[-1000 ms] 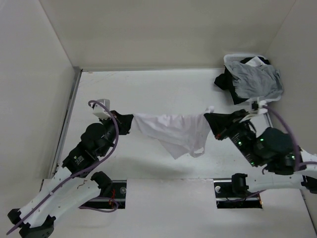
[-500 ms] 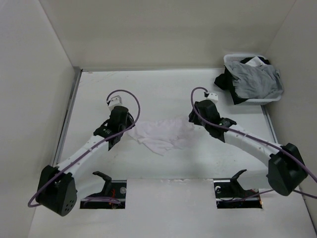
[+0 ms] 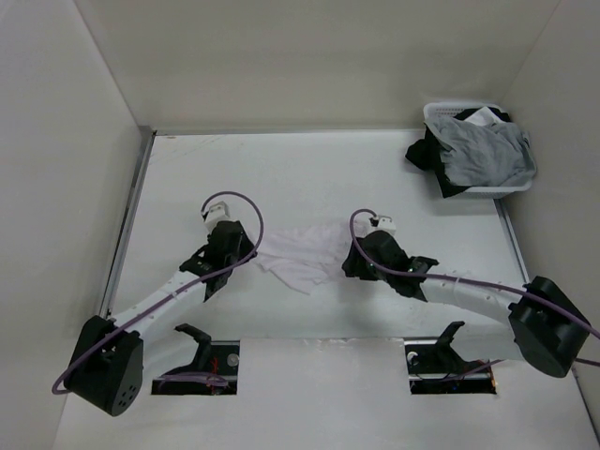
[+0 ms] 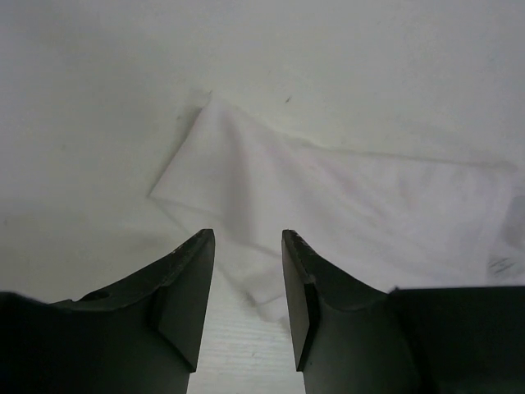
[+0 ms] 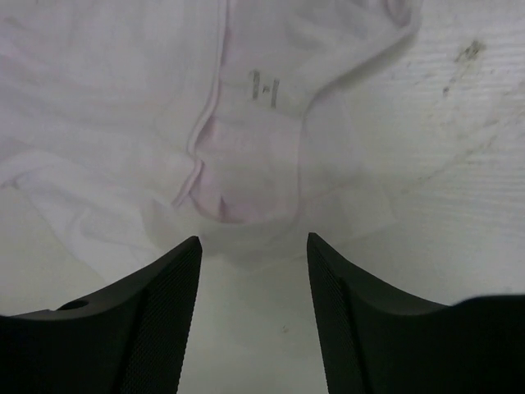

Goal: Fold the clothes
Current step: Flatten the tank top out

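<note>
Overhead, the thin white sleeveless top lies rumpled on the white table between the left gripper and right gripper, whose fingertips are hidden under the wrists. Only the wrist views show both sets of jaws parted, gripping nothing, with cloth just beyond them. The right wrist view adds a small grey label. The straps are hard to make out.

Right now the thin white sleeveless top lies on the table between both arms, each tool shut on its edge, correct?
No: the wrist views show the left tool and the right tool open, gripping nothing. The thin white sleeveless top does lie on the white table between them.
</note>
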